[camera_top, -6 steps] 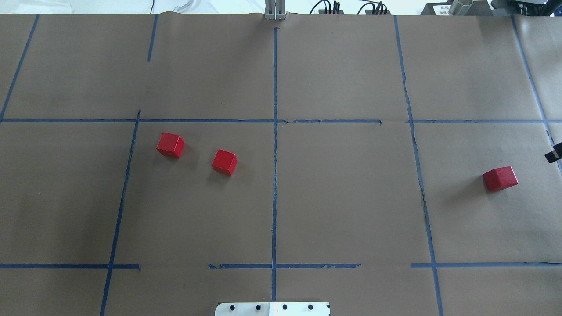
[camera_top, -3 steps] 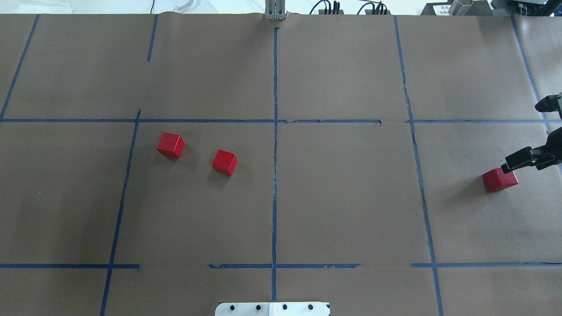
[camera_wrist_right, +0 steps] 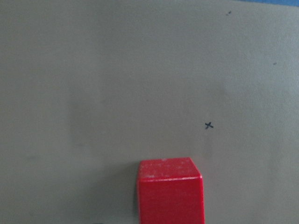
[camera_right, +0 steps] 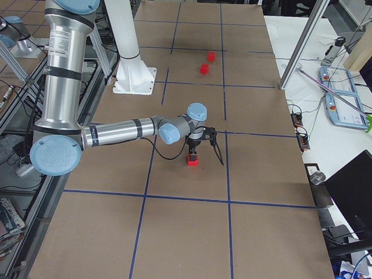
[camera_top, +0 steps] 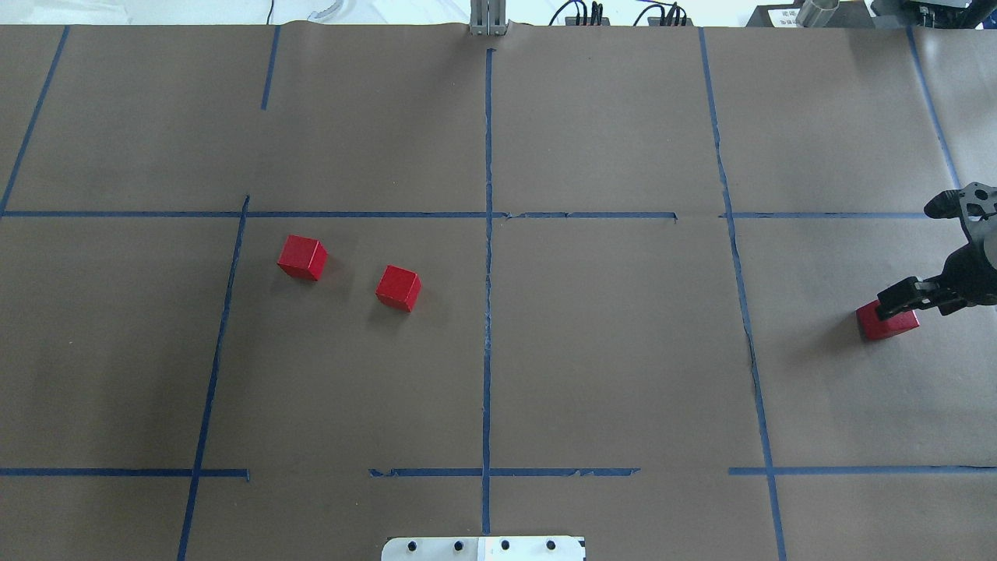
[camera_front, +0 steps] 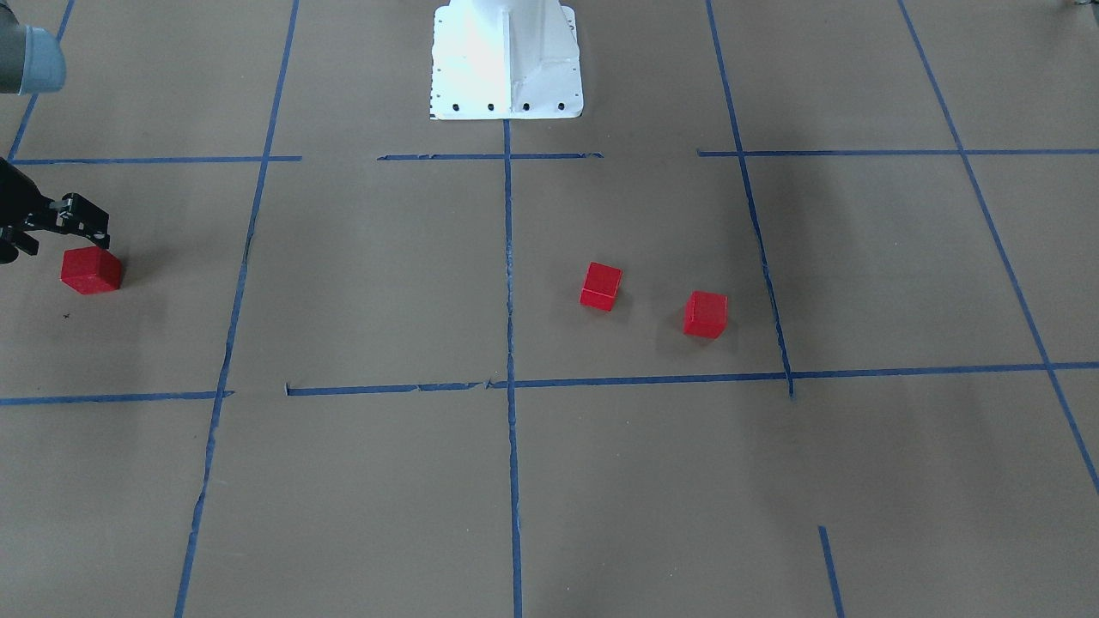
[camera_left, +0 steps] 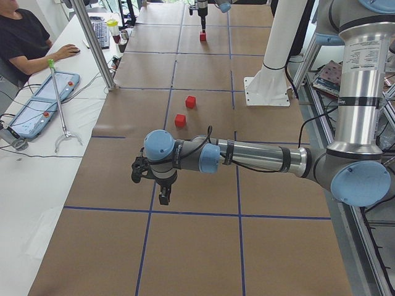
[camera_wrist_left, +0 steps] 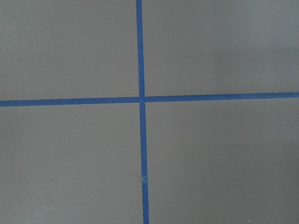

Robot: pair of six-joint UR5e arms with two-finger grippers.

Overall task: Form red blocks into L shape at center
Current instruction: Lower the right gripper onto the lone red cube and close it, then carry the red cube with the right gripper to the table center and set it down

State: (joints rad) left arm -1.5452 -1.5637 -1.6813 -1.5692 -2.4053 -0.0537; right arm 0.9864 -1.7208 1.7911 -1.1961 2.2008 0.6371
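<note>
Two red blocks (camera_top: 302,257) (camera_top: 398,288) lie close together left of the center tape line (camera_top: 488,312). They also show in the front view (camera_front: 706,314) (camera_front: 601,286). The third red block (camera_top: 888,323) lies far right, alone; it fills the bottom of the right wrist view (camera_wrist_right: 170,191). My right gripper (camera_top: 907,257) is open, with one finger (camera_top: 900,298) over that block's top edge and the other finger farther back. My left gripper (camera_left: 163,194) shows only in the exterior left view, high over bare paper, so I cannot tell whether it is open or shut.
The white robot base plate (camera_top: 483,548) sits at the near middle edge. A metal post (camera_left: 92,43) stands at the table's far side, with an operator (camera_left: 24,37) seated behind it. Blue tape lines cross the brown paper (camera_wrist_left: 141,99).
My right gripper has come in from the right edge and moved left and down toward the far-right block; one finger now overlaps it. The blocks have not moved.
</note>
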